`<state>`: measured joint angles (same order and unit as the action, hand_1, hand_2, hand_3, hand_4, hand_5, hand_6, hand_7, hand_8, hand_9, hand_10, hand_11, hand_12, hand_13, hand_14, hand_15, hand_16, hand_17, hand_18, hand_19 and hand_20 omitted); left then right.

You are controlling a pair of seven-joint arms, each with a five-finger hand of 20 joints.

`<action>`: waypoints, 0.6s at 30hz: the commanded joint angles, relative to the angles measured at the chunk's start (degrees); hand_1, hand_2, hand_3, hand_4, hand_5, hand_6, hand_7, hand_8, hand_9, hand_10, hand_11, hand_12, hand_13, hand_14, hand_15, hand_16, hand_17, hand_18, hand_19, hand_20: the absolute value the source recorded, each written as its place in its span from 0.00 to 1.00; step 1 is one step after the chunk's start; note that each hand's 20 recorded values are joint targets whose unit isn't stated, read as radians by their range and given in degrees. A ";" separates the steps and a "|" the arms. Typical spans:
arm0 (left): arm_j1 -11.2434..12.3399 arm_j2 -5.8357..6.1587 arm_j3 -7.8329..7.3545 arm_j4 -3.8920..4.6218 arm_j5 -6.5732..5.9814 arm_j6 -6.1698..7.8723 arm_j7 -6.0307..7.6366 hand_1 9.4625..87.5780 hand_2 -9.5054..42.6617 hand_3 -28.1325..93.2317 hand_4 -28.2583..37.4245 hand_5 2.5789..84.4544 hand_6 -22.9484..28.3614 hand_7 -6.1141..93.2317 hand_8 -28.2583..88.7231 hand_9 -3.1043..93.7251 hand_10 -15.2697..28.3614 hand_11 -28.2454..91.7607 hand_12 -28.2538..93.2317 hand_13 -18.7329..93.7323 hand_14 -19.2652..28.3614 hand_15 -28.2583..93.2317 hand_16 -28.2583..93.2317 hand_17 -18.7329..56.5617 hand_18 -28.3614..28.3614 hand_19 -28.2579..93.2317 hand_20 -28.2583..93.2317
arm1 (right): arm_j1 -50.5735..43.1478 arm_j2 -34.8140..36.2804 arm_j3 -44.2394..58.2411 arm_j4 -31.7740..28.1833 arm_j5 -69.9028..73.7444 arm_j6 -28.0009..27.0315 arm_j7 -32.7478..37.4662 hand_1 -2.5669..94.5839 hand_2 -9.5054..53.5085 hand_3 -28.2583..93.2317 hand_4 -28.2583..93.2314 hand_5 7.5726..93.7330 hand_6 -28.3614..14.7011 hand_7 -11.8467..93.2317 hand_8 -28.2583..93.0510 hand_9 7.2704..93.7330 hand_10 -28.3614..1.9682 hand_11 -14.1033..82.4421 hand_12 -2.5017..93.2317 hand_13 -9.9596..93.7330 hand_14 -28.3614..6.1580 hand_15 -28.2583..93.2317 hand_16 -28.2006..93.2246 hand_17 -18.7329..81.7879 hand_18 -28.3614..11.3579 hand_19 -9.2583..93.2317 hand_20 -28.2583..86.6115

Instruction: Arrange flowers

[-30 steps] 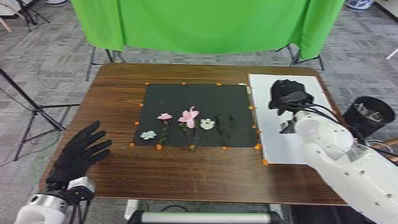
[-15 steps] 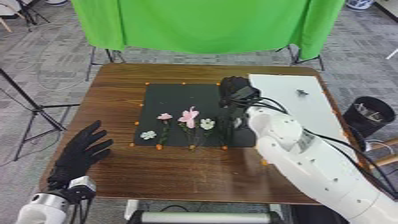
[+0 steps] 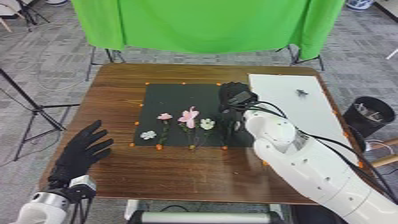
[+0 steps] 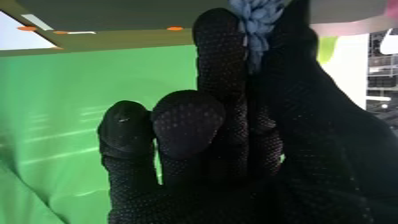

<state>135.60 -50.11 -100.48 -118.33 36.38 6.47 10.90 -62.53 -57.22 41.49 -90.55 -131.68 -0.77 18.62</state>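
Note:
In the head view my right hand (image 3: pixel 234 95) is over the right part of the black mat (image 3: pixel 169 96). My right hand (image 4: pixel 240 125) has its thumb and a finger pinching a blue-grey knitted piece (image 4: pixel 258 22) in the right wrist view. On the mat lie a small white flower (image 3: pixel 147 135), a small pink one (image 3: pixel 164 116), a larger pink one (image 3: pixel 188 117) and a cream one (image 3: pixel 207 123), most with green stems. A small grey piece (image 3: pixel 302 93) rests on the white board (image 3: pixel 289 85). My left hand (image 3: pixel 78 152) is open at the table's left side.
Orange markers line the mat and board on the brown table (image 3: pixel 160 175). Beyond the far edge hangs a green cloth (image 3: pixel 209 25). A black bin (image 3: pixel 370 116) stands off the table's right side, and a black tripod (image 3: pixel 35 107) off its left.
My right hand has moved left from the white board to the mat's right part, uncovering the small grey piece. Most recently it has shifted only slightly. The left hand has kept still.

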 commanded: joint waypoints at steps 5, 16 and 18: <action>0.46 -0.35 0.30 0.66 0.44 -0.79 -1.41 0.21 0.16 0.81 0.06 0.25 0.49 0.29 0.14 0.26 0.62 0.40 0.37 0.35 0.75 0.49 0.24 0.12 0.90 0.59 0.31 | 0.64 -0.04 -0.19 0.18 -1.23 0.16 1.10 0.41 0.00 0.91 0.00 0.61 0.71 0.52 0.22 0.81 0.73 0.38 0.33 0.80 0.72 0.85 0.46 0.54 0.21 1.00 0.68; 0.58 -0.30 0.34 0.61 0.38 -0.67 -1.23 0.21 0.15 0.81 0.06 0.25 0.49 0.28 0.14 0.26 0.62 0.39 0.37 0.35 0.75 0.49 0.24 0.12 0.90 0.59 0.31 | 0.42 0.19 0.33 -0.12 -1.93 -2.37 1.14 0.38 0.00 0.93 0.00 0.59 0.71 0.49 0.21 0.77 0.69 0.42 0.28 0.78 0.70 0.86 0.46 0.53 0.22 1.00 0.68; 0.75 -0.32 0.25 0.56 0.38 -0.65 -1.20 0.21 0.15 0.81 0.06 0.25 0.49 0.28 0.14 0.26 0.62 0.39 0.37 0.35 0.75 0.49 0.24 0.12 0.90 0.59 0.31 | 0.26 0.21 0.57 -0.31 -1.86 -2.79 1.08 0.37 0.00 0.93 0.00 0.59 0.71 0.49 0.20 0.77 0.68 0.43 0.27 0.78 0.70 0.86 0.45 0.53 0.21 1.00 0.68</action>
<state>135.48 -50.11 -100.53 -118.28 36.48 6.21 10.70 -62.53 -57.23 41.50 -90.40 -132.69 -2.21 19.68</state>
